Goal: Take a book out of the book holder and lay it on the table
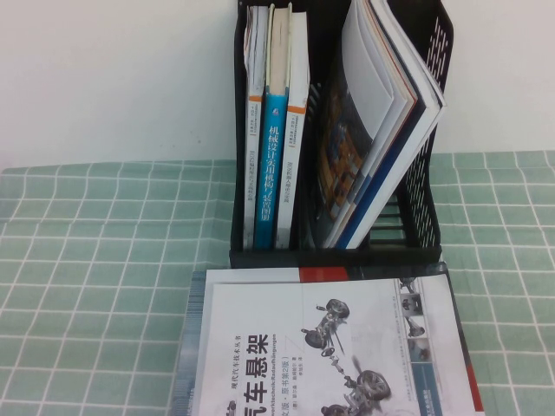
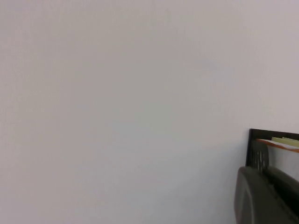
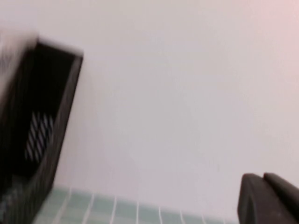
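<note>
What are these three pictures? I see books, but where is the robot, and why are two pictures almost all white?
The robot has two arms, each ending in a pincer called a gripper. One camera sits up high and looks down. It shows a green checked table, a black book holder full of standing books, and a white book with a car drawing lying flat in front. No arm shows there. The other two cameras ride on the wrists and face a blank wall. The dark shape in each corner is part of a gripper: the left gripper near the holder's top edge, the right gripper beside the holder, above the cloth. Neither holds anything visible.
</note>
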Robot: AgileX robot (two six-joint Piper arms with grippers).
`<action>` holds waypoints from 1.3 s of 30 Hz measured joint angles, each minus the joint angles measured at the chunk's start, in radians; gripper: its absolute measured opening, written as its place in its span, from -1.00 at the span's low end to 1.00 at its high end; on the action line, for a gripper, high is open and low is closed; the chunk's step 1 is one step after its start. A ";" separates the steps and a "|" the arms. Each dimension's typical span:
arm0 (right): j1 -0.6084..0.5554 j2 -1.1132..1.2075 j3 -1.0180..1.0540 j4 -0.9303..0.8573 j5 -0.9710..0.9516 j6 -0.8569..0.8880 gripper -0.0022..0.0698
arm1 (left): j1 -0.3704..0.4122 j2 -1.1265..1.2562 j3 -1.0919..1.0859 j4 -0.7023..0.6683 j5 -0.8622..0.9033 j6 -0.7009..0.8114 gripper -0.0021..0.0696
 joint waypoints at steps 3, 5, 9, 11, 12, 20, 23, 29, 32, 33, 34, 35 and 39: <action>0.000 0.000 0.000 -0.005 -0.097 0.047 -0.95 | 0.000 0.000 0.000 -0.019 -0.004 -0.026 -0.95; 0.000 0.000 0.000 -0.005 -0.121 0.049 -0.95 | 0.000 0.000 0.000 -0.046 -0.004 -0.030 -0.95; 0.000 0.000 0.000 -0.006 -0.133 0.011 -0.95 | 0.000 0.000 0.000 -0.149 0.006 -0.033 -0.95; 0.000 0.000 0.000 0.007 -0.158 -0.049 -0.95 | 0.000 0.000 -0.026 -0.190 0.088 -0.035 -0.95; 0.000 0.000 0.000 0.017 -0.190 -0.074 -0.95 | 0.000 0.000 -0.058 -0.198 0.160 -0.035 -0.95; 0.000 0.000 -0.113 0.065 -0.119 -0.107 -0.95 | 0.000 0.046 -0.383 -0.143 0.521 -0.030 -0.95; 0.000 0.000 -0.203 0.067 -0.011 -0.115 -0.95 | 0.000 0.068 -0.414 -0.156 0.497 -0.030 -0.95; 0.000 0.014 -0.378 0.069 0.247 -0.124 -0.95 | 0.000 0.145 -0.455 -0.175 0.572 0.109 -0.95; 0.000 0.068 -0.423 0.071 0.302 -0.125 -0.95 | 0.000 0.250 -0.521 -0.264 0.649 0.258 -0.95; 0.000 0.090 -0.428 0.074 0.302 -0.127 -0.95 | 0.000 0.291 -0.550 -0.319 0.668 0.314 -0.95; 0.000 0.113 -0.428 0.078 0.291 -0.127 -0.95 | 0.000 0.337 -0.582 -0.386 0.686 0.376 -0.95; 0.000 0.138 -0.428 0.089 0.280 -0.127 -0.95 | 0.000 0.375 -0.609 -0.468 0.701 0.452 -0.95; 0.000 0.243 -0.428 0.149 0.208 -0.127 -0.95 | 0.000 0.583 -0.735 -0.873 0.810 0.880 -0.95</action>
